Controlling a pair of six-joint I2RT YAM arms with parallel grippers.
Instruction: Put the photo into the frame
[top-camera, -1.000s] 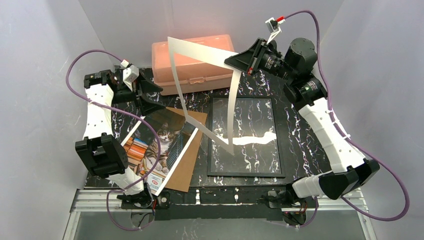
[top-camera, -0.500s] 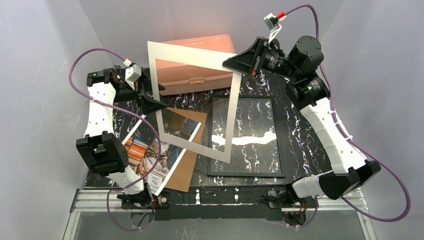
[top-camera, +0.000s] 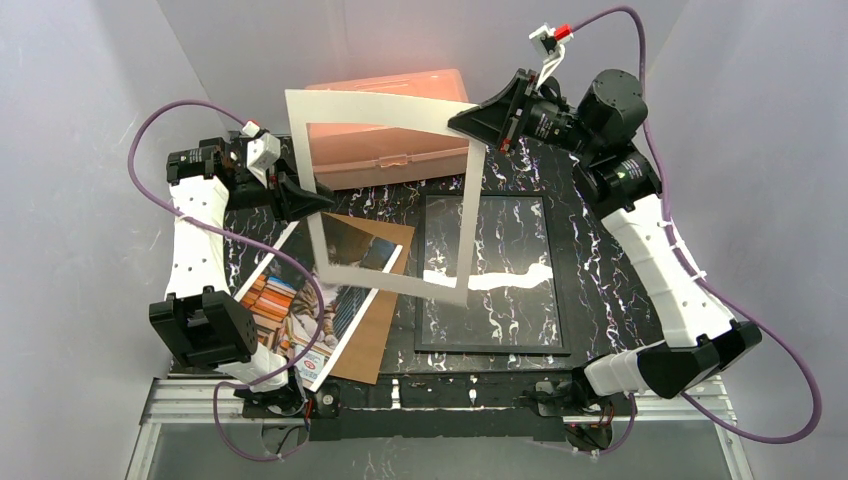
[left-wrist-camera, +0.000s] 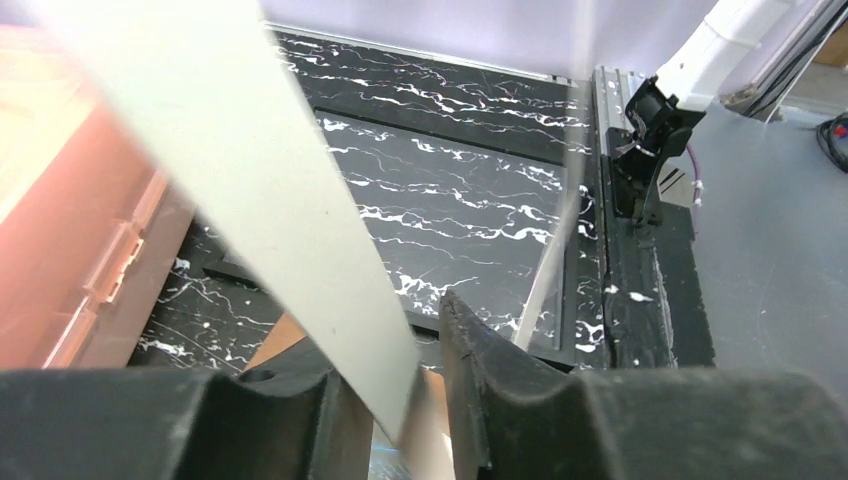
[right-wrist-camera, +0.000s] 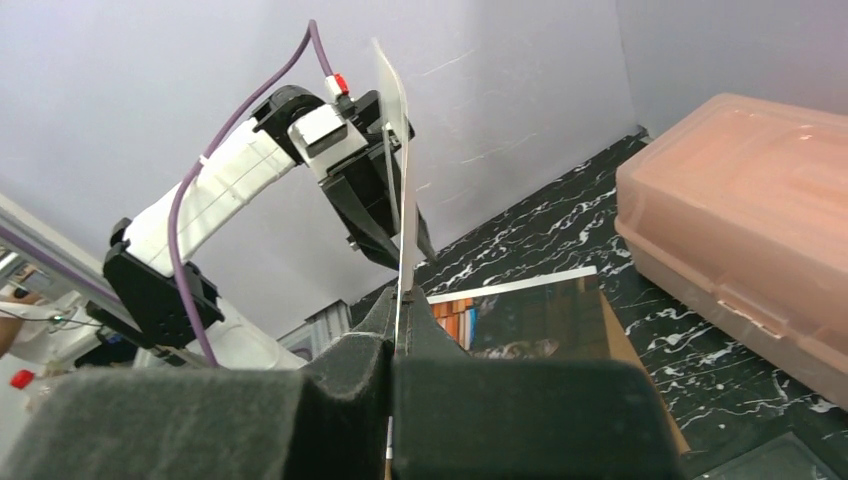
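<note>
The photo (top-camera: 285, 300) lies face up on the backing board (top-camera: 375, 330), left on the marbled table (top-camera: 585, 290); the frame (top-camera: 492, 348) lies flat to its right. Over both hangs a tilted white mat (top-camera: 385, 113): the right gripper (top-camera: 462, 120) is clamped on its top corner, the left gripper (top-camera: 320, 201) has its jaws apart astride its left edge; grey walls (top-camera: 760, 150) close round

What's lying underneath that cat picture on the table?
A brown board lies under the cat picture, sticking out toward the black frame. How far the board reaches beneath the picture is covered.
</note>
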